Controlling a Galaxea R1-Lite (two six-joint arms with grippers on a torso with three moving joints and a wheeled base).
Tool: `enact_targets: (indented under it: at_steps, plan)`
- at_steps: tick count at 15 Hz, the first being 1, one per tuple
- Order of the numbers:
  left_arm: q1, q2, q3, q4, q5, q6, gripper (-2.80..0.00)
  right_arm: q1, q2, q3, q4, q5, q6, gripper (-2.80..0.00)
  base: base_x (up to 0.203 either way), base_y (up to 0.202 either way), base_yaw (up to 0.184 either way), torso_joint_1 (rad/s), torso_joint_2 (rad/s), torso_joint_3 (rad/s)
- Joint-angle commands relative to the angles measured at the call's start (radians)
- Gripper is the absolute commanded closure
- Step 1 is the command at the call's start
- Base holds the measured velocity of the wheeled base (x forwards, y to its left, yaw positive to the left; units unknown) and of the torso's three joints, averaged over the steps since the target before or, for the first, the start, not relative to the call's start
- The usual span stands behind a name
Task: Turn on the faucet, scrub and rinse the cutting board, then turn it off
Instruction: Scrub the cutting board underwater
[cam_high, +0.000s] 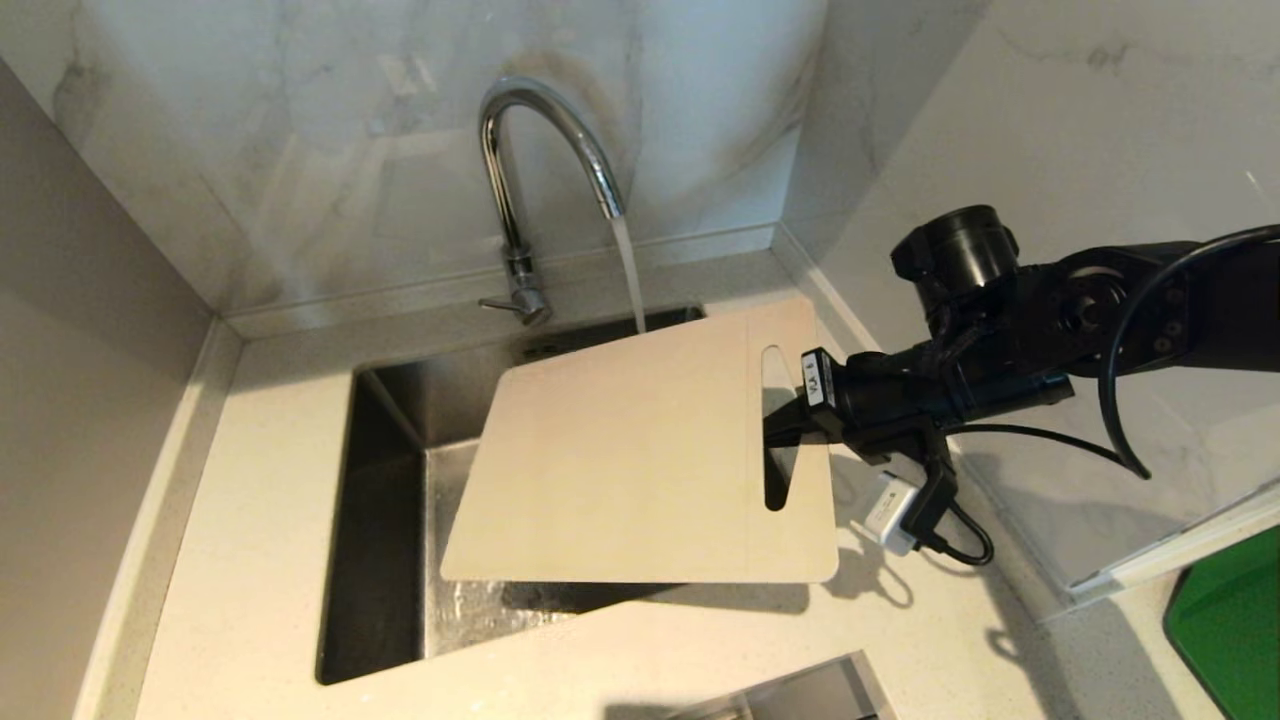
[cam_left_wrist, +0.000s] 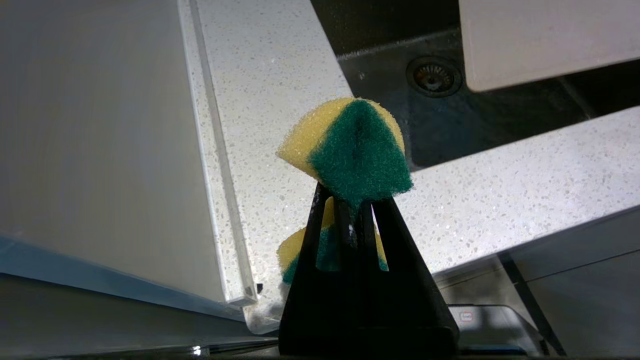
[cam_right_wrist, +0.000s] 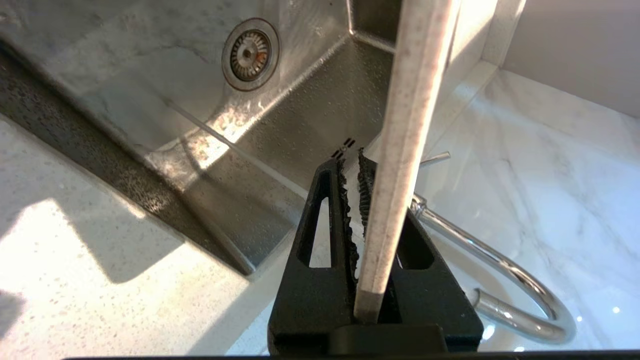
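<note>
Speckled countertop (cam_high: 250, 560), steel sink (cam_high: 390, 420), marble walls (cam_high: 300, 150)

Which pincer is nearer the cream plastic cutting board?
Right. The right pincer clamps the cream plastic cutting board at its slotted end; the left pincer, holding a sponge, sits apart.

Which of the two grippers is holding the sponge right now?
The left gripper, clamped on the yellow-green sponge; the right gripper grips the cutting board.
</note>
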Motion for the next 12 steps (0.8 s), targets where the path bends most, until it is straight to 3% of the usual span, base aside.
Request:
enact_targets:
  at_steps: [1,5,7,12]
  plan:
    - [0.0,0.011,-0.052,0.006,0.001,0.0,0.0,0.0,-0.009,0.001,0.003,0.004,-0.016,0.0,0.0,0.0,0.0,0.0,0.0,0.0]
    - [-0.008,0.241,-0.322,0.06,0.015,-0.028,0.0,0.0,-0.017,-0.002,0.004,0.004,-0.013,0.0,0.0,0.0,0.0,0.0,0.0,0.0]
    - [-0.027,0.36,-0.419,0.064,0.054,-0.03,0.0,0.0,-0.023,-0.002,0.004,0.005,-0.013,0.0,0.0,0.0,0.0,0.0,0.0,0.0]
    - [-0.049,0.575,-0.605,0.042,0.128,0.015,0.0,0.0,-0.023,-0.003,0.002,0.007,0.001,0.0,0.0,0.0,0.0,0.0,0.0,0.0]
